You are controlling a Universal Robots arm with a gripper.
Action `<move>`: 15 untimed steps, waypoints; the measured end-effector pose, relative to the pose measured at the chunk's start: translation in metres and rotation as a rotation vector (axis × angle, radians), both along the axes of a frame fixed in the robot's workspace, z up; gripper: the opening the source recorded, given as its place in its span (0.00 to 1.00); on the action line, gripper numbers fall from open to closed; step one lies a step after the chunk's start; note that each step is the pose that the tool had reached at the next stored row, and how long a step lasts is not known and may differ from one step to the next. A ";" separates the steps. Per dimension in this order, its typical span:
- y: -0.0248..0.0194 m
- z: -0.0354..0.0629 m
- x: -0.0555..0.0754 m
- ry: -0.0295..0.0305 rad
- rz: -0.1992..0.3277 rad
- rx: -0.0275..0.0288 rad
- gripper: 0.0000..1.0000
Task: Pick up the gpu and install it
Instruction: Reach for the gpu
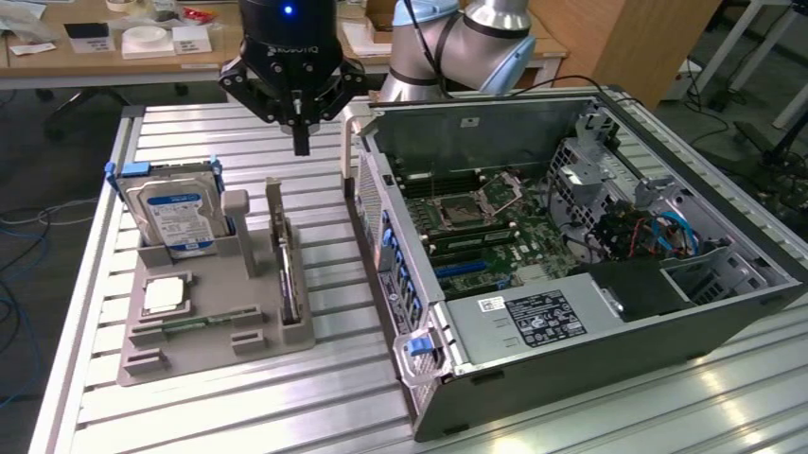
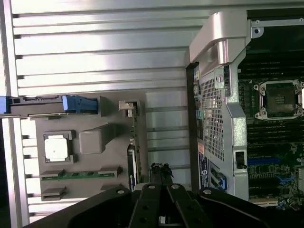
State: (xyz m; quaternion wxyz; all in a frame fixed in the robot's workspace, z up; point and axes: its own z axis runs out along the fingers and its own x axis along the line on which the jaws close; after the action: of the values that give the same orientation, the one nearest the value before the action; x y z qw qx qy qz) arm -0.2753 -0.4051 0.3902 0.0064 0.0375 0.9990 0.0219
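**Though poised above the table, not yet on the gpu (image 1: 288,270)**

Noted the gripper (image 1: 301,147) at upper centre of the exterior frame, clenched on nothing, hanging clear of everything. Found the gpu standing on edge in the grey holder (image 1: 221,284), left of centre, next to the hard drive (image 1: 177,213), untouched. Saw no card seated on the motherboard (image 1: 493,236) inside the open case (image 1: 593,369) at right. Judged nothing done: pick and install both outstanding.

Slotted aluminium table (image 1: 253,397) on a grey floor (image 1: 38,161); behind, a cluttered wooden desk (image 1: 76,59) and wooden cabinet (image 1: 619,38); blue cables (image 1: 10,317) trail alongside.
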 end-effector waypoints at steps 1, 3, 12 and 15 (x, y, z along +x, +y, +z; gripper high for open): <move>-0.0001 0.0000 -0.001 -0.0001 0.000 0.0000 0.11; -0.0002 0.0000 -0.003 0.0000 0.000 0.0000 0.11; -0.0024 -0.0003 -0.012 0.0000 0.000 0.0000 0.11; -0.0045 -0.0003 -0.015 0.0000 0.001 -0.0001 0.11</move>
State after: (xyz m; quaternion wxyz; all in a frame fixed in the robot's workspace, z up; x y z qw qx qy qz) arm -0.2899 -0.4096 0.3899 0.0064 0.0373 0.9990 0.0218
